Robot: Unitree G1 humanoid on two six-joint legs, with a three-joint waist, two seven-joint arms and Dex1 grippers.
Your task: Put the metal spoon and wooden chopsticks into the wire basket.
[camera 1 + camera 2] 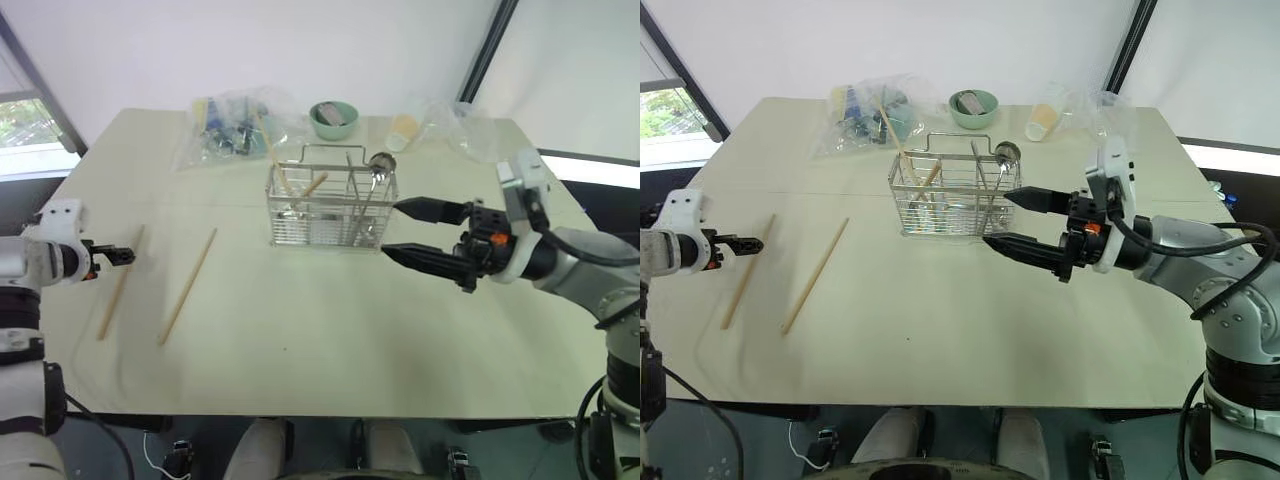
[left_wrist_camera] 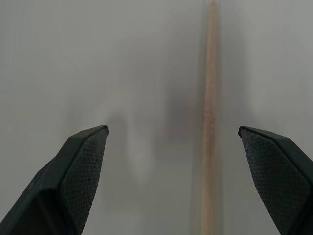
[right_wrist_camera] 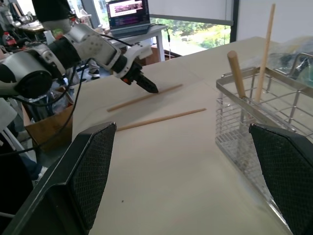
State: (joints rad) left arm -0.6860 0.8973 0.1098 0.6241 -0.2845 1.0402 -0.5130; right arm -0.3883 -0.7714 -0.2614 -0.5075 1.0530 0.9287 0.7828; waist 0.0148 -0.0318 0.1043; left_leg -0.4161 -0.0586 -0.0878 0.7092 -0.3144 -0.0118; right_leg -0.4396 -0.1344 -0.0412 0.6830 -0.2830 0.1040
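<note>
The wire basket (image 1: 332,208) stands at the table's middle back. The metal spoon (image 1: 381,163) stands in its right end, bowl up above the rim. Two wooden chopsticks lie on the table to the left, one (image 1: 121,283) near the edge and the other (image 1: 188,285) beside it. My left gripper (image 1: 120,255) is open just above the outer chopstick (image 2: 210,122), which runs between its fingers (image 2: 83,161). My right gripper (image 1: 395,230) is open and empty, pointing left, close to the basket's right end (image 3: 274,112).
A thin long stick (image 1: 268,150) and a stubby wooden stick (image 1: 310,187) stand in the basket. Behind it lie a plastic bag of items (image 1: 230,125), a pale green bowl (image 1: 333,118) and a paper cup (image 1: 403,130) in clear wrap.
</note>
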